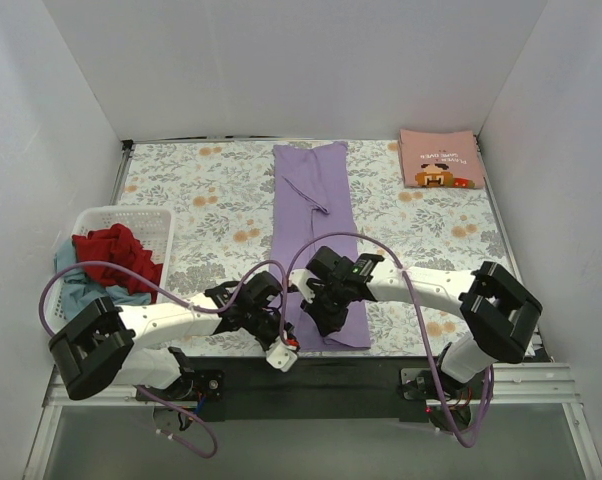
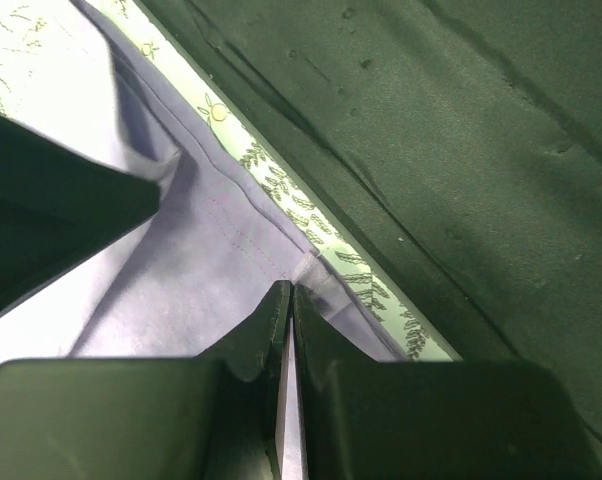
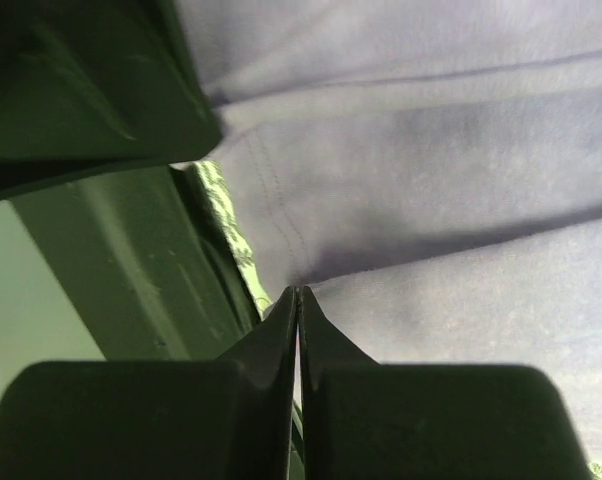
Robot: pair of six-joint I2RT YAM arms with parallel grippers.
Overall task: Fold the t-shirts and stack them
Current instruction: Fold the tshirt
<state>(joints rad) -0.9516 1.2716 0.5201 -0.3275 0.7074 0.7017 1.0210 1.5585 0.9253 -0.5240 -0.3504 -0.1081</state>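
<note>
From above, the purple shirt point(image 1: 316, 215) lies as a long strip down the table point(image 1: 211, 200), its near hem at the edge. A folded pink shirt point(image 1: 439, 158) sits in the far right corner.

Left wrist: the left claw point(image 2: 286, 300) is clamped on that hem.

Right wrist: the right claw point(image 3: 298, 298) pinches it too, probably so both can carry the hem toward the collar.

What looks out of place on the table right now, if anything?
Nothing looks damaged. The lavender t-shirt has an uneven far end, with a diagonal flap lying across the strip. At the white basket, the grey-blue t-shirt spills out over the near-left side, under the heaped red t-shirt.
</note>
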